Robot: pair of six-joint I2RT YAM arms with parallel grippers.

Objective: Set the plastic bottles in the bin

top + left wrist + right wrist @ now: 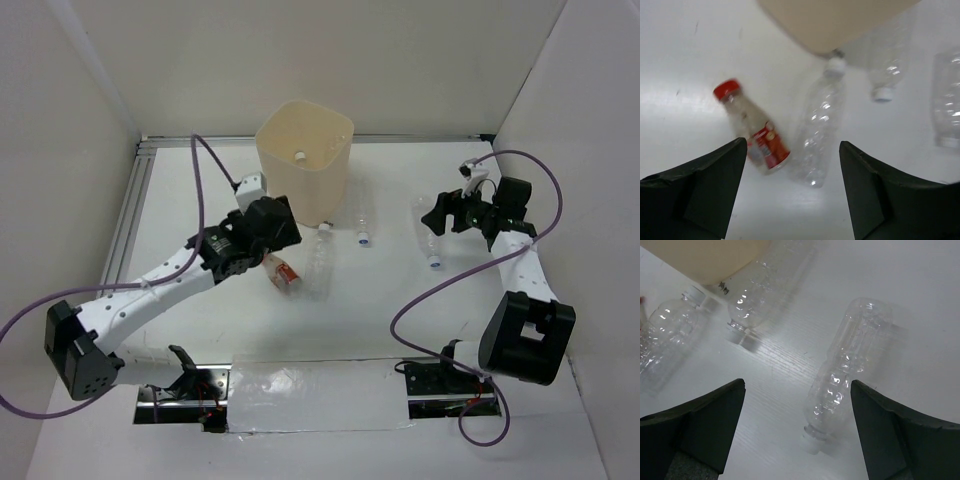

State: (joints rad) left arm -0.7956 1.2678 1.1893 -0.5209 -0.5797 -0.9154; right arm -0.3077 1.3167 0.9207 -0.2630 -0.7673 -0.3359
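Our left gripper (792, 145) hangs released over the surface (330, 340), above a red-capped bottle (752, 127) and a white-capped bottle (820, 130) lying side by side. Our right gripper (797, 385) is spread wide too, empty, over a lone bottle (850, 360) lying flat. Further off, a fourth bottle (362, 228) lies just beside the bin (305, 190), which stands upright near the far edge; we see a white cap (299, 156) inside it.

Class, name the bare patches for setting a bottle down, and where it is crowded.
Bare: the table between the bottles and the arm bases, and beyond the right gripper. Crowded: in front of the bin, where bottles lie.
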